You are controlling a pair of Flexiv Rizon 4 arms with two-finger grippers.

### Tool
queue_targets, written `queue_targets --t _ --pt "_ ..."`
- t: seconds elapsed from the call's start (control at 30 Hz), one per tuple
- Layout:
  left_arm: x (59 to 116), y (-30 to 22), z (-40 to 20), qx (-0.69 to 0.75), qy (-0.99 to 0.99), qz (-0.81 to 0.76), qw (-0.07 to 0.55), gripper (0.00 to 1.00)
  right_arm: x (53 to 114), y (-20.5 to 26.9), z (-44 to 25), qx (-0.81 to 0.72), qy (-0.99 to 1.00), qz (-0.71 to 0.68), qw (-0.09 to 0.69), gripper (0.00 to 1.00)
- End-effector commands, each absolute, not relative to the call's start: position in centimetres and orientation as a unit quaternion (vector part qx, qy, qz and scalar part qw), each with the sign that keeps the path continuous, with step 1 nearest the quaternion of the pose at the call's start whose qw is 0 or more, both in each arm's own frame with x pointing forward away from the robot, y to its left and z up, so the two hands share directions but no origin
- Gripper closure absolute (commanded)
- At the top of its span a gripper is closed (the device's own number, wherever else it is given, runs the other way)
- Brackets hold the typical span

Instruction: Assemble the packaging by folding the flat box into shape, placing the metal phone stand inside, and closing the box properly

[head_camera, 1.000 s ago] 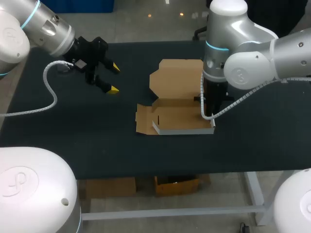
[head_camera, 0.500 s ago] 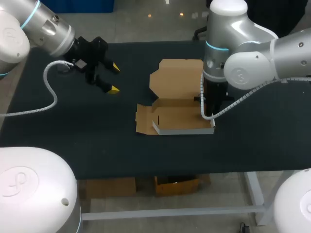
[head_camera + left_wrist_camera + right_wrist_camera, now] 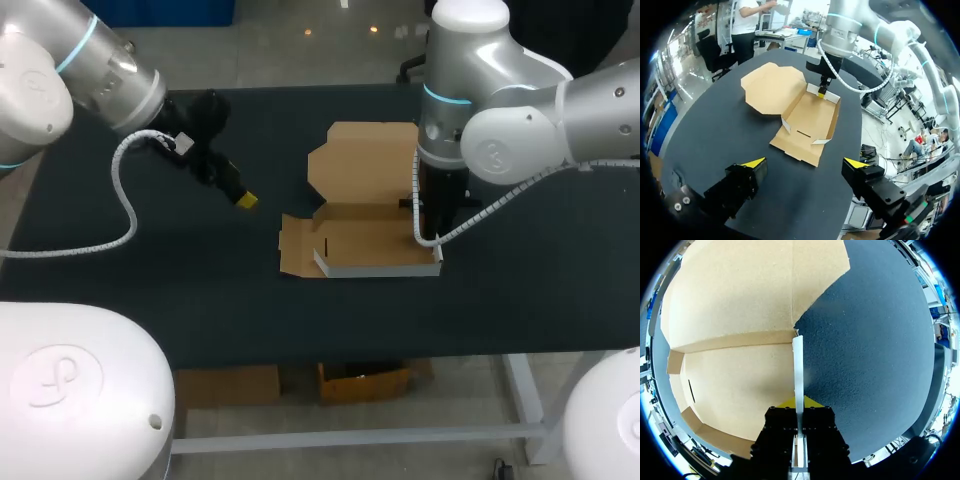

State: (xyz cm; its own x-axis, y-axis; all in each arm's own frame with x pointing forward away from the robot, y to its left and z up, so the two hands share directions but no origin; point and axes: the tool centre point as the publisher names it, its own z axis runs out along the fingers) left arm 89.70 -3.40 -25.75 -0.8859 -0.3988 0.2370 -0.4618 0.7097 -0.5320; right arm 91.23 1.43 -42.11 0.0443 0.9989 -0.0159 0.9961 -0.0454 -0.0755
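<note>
The brown cardboard box point(image 3: 365, 235) lies open at the table's middle, its lid point(image 3: 365, 160) flat behind the tray and a low front wall raised. My right gripper point(image 3: 432, 240) stands at the tray's right end. In the right wrist view that gripper point(image 3: 798, 402) is shut on the upright right side flap point(image 3: 798, 365), pinching its thin white edge. My left gripper point(image 3: 235, 190) hovers left of the box. In its wrist view the left gripper point(image 3: 805, 163) is open and empty, with the box point(image 3: 807, 117) ahead of it. The dark metal phone stand shows at the table's left edge in the left wrist view.
The black table point(image 3: 150, 280) carries nothing but the box and the phone stand. A short flap point(image 3: 295, 245) sticks out flat at the tray's left end. My right arm point(image 3: 840, 35) rises behind the box in the left wrist view.
My left arm has swung right toward the box and turned its wrist, so only one yellow tip shows. The right arm and the box have kept still.
</note>
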Motion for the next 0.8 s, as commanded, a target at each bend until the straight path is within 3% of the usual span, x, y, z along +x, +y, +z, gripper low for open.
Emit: queue_targets --t 0.03,0.47,0.8 --pt "89.5 -4.3 -26.9 0.3 -0.901 0.3 0.09 0.0 91.2 1.4 -42.2 -0.723 -0.69 0.032 0.021 1.0" --pt "89.4 -5.1 -31.2 0.504 -0.785 0.326 0.151 0.0 91.2 1.4 -42.2 -0.723 -0.69 0.032 0.021 1.0" --pt "89.4 -5.1 -31.2 0.504 -0.785 0.326 0.151 0.0 91.2 1.4 -42.2 -0.723 -0.69 0.032 0.021 1.0"
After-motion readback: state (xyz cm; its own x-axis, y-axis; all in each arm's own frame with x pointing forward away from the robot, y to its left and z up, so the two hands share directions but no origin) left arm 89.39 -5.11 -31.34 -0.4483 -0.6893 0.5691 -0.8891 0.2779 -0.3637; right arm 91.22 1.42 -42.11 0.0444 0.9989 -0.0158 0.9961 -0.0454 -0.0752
